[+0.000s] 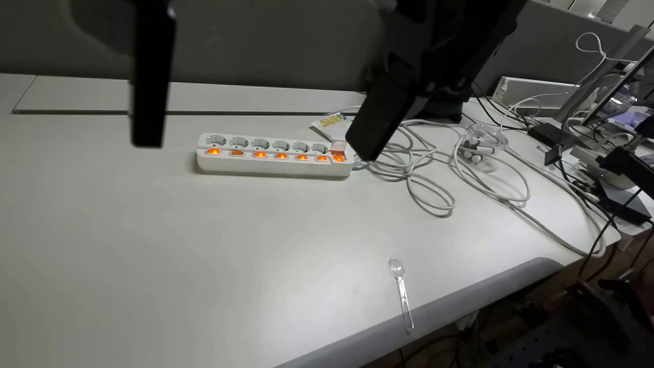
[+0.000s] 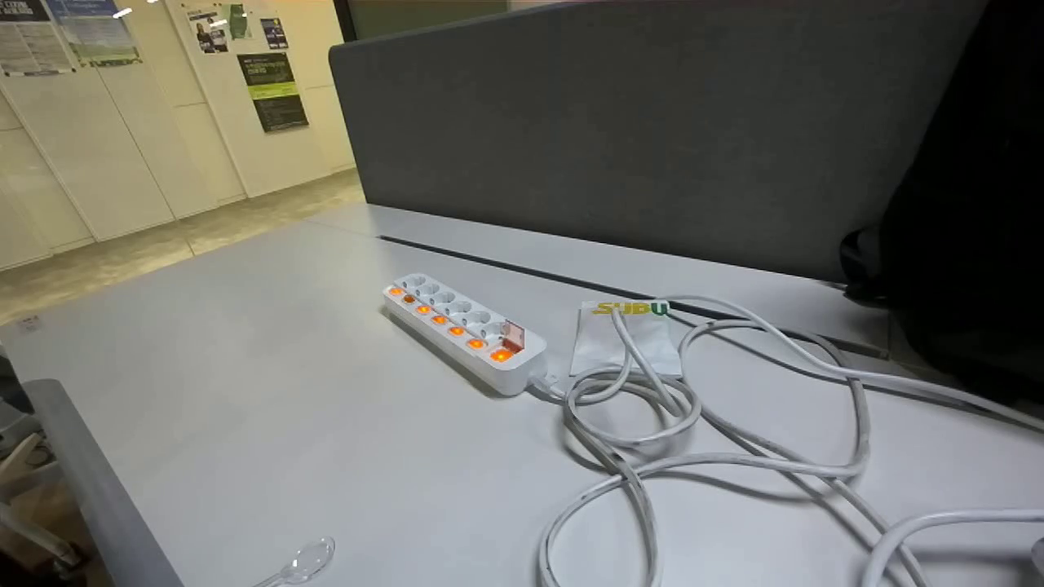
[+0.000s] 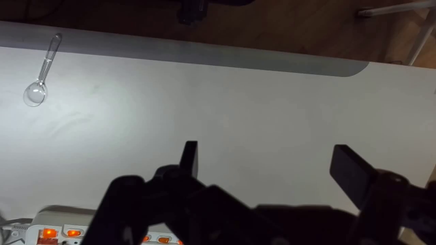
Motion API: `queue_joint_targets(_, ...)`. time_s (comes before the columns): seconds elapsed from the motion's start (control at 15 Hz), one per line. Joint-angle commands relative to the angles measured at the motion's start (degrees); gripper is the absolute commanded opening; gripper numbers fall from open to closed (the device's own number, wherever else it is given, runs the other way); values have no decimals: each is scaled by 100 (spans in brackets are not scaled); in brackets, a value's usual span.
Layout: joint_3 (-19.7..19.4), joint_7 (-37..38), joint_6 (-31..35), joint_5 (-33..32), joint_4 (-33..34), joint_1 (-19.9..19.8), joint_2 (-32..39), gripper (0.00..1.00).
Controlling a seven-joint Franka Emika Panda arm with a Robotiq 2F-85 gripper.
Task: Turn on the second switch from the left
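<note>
Matte black, the hand (image 3: 267, 153) stands nearest, its fingers (image 3: 352, 175) spread wide with nothing between them, raised above the pale, smooth counter (image 1: 153, 230). A clear plastic spoon (image 1: 402, 289), thin and glossy, lies with its handle over the grey edge band (image 1: 460, 302). Farther in sits the white power strip (image 1: 276, 169), a long hard-plastic bar with rounded corners and round sockets (image 1: 260, 144). Along its front the second switch (image 1: 237, 153) from the left looks duller than the other switches (image 1: 281, 156), which glow orange, so it is likely off. It is small, smooth and probably springy: nothing to pinch, better pressed firmly with one fingertip, though which half stands raised is too small to tell. The strip itself should be light enough to skid, so push straight down. Beside its right end, bendy white cable (image 2: 734, 460) loops loosely and may tug at it. A white packet (image 2: 591, 350) lies near that end, crossed by the cable; beyond rises a dark grey, fabric-like partition (image 2: 612, 122).
</note>
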Motion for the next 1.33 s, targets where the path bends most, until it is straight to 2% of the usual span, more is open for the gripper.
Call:
queue_joint_targets(0.0,-33,20,-13,-31,7,26,-2,100)
queue_joint_targets(0.2,155,249,524,-440,11,-338,4,100)
queue_joint_targets(0.6,-181,200,1541,-902,64,-1016,447,100)
queue_joint_targets(0.67,-241,203,1759,-963,94,-1150,579,75)
queue_joint_targets(0.73,-291,217,1956,-1036,119,-1268,709,75)
queue_joint_targets(0.8,-357,218,2159,-1064,145,-1354,845,69)
queue_joint_targets(0.87,-403,240,2387,-1110,168,-1461,988,60)
queue_joint_targets(1.13,-629,316,3236,-1302,361,-1949,1613,33)
queue_joint_targets(1.27,-738,302,3460,-1413,549,-2146,1981,19)
